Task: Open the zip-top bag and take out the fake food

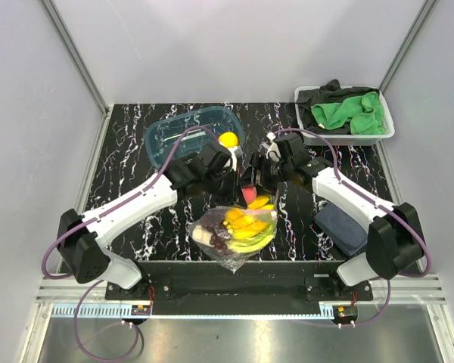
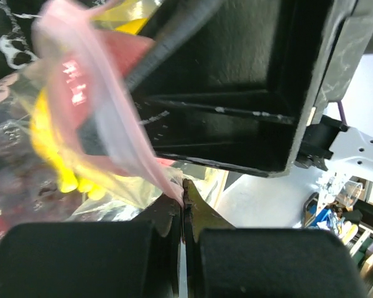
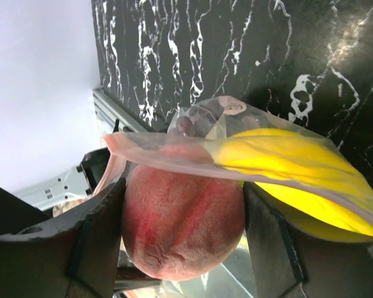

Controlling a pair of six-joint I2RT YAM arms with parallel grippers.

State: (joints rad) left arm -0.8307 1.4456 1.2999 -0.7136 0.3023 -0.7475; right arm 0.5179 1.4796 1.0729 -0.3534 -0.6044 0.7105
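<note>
**Crowded at the bag's mouth**

The left gripper (image 1: pixel 236 180) and right gripper (image 1: pixel 254 181) crowd 12 o'clock of the zip-top bag (image 1: pixel 234 234), a peach (image 3: pixel 183 217) filling the right jaws. A blue tray (image 1: pixel 193 136) blocks 11 o'clock, a dark pad (image 1: pixel 340 227) 3 o'clock — bare table (image 1: pixel 287 219) shows between bag and pad.

Robot lab cell: white panel walls (image 1: pixel 234 45), aluminium frame posts (image 1: pixel 76 57); marbled table (image 1: pixel 125 151).

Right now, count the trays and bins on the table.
2. The blue-tinted tray sits far left, a lemon inside; the white bin sits far right, holding green and black cloths. None seems hidden.
</note>
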